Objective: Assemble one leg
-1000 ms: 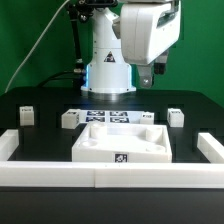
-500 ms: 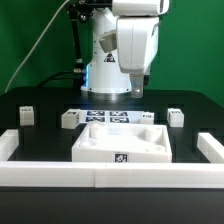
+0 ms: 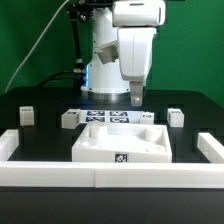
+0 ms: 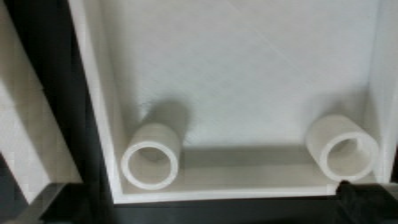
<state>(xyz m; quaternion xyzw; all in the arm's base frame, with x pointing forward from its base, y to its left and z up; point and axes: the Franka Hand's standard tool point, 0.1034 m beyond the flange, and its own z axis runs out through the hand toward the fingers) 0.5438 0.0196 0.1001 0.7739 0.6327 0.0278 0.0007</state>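
Franka arm's tool (image 3: 137, 98) is hovering released, gripping nothing, above the far right part of the large white square panel (image 3: 100, 150), which is lying flat at the middle of the black tabletop (image 3: 45, 130). Four small white legs are lying flat and untouched along the panel's far side, all clear of the tool. The outer left leg (image 3: 27, 115) and the inner left leg (image 3: 69, 120) are sitting toward the exterior view's left. The inner right leg (image 3: 149, 118) and the outer right leg (image 3: 176, 117) are sitting toward its right. The marker board (image 3: 110, 117) is lying between the two inner legs. A low white barrier (image 3: 110, 178) is running along the near edge of the tabletop and turning back at both ends. The wrist view is looking down into the panel (image 4: 231, 80), where one round socket (image 4: 151, 162) and a second round socket (image 4: 342, 152) are sitting just beside a raised rim
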